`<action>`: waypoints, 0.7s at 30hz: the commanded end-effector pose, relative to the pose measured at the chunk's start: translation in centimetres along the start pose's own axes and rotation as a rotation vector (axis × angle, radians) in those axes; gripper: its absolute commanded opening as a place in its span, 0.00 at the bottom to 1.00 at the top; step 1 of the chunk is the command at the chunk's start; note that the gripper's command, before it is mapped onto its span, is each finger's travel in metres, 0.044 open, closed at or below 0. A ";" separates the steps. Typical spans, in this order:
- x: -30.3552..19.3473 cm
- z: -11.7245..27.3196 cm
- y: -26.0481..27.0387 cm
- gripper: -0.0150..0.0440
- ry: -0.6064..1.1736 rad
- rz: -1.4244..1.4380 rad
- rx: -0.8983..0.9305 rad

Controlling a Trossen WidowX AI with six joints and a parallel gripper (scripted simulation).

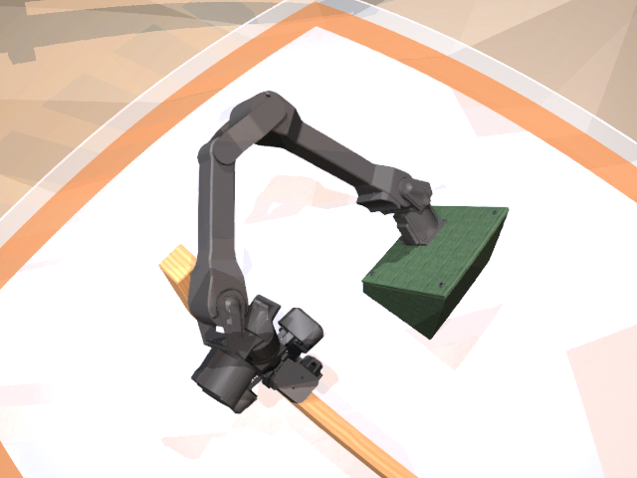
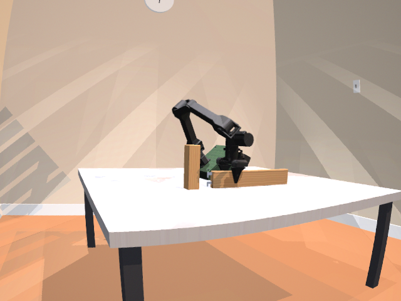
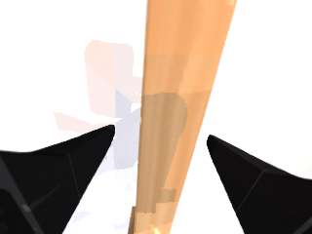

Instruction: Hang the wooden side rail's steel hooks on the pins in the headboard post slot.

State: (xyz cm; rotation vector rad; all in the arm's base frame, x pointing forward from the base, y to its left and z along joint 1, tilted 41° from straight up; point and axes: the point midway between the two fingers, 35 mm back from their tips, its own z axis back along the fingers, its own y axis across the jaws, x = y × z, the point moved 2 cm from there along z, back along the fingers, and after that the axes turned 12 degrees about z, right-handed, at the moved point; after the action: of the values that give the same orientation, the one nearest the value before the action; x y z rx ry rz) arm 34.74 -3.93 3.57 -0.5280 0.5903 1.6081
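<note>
The wooden side rail (image 1: 352, 437) (image 2: 265, 177) (image 3: 185, 44) stands on its long edge on the table. Two steel hooks (image 2: 208, 174) stick out from its left end in the exterior view, one above the other, with a gap between them and the post. The headboard post (image 1: 178, 262) (image 2: 192, 167) stands upright; its slot and pins are hidden. My gripper (image 2: 231, 176) (image 3: 161, 134) is open, its fingers straddling the rail near the hook end. One finger hangs in front of the rail's near face. The wrist view shows a gap on each side of the rail.
The arm's base is mounted on a green sloped block (image 1: 452, 247) (image 2: 216, 155), behind the post and rail in the exterior view. The arm arches from it over to the rail. The white table (image 2: 155, 210) has its front edge nearest the exterior camera.
</note>
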 end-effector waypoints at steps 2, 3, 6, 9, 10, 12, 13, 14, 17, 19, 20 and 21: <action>-0.1 -0.3 0.2 0.87 0.004 0.006 0.006; -0.1 -0.3 0.2 0.82 0.004 0.006 0.006; -0.1 -0.3 0.2 0.69 0.004 0.006 0.006; -0.1 -0.3 0.2 0.56 0.004 0.006 0.006; -0.1 -0.3 0.2 0.51 0.004 0.006 0.006; -0.1 -0.3 0.2 0.42 0.004 0.006 0.006; -0.1 -0.3 0.2 0.41 0.004 0.006 0.006; -0.1 -0.3 0.2 0.40 0.004 0.006 0.006; -0.1 -0.3 0.2 0.37 0.004 0.006 0.006; -0.1 -0.3 0.2 0.28 0.004 0.006 0.006; -0.1 -0.3 0.2 0.25 0.004 0.006 0.006; -0.1 -0.3 0.2 0.25 0.004 0.006 0.006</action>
State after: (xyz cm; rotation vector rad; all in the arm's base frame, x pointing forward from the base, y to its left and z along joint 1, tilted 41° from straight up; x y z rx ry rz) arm 34.58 -4.05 3.42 -0.5244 0.5950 1.6091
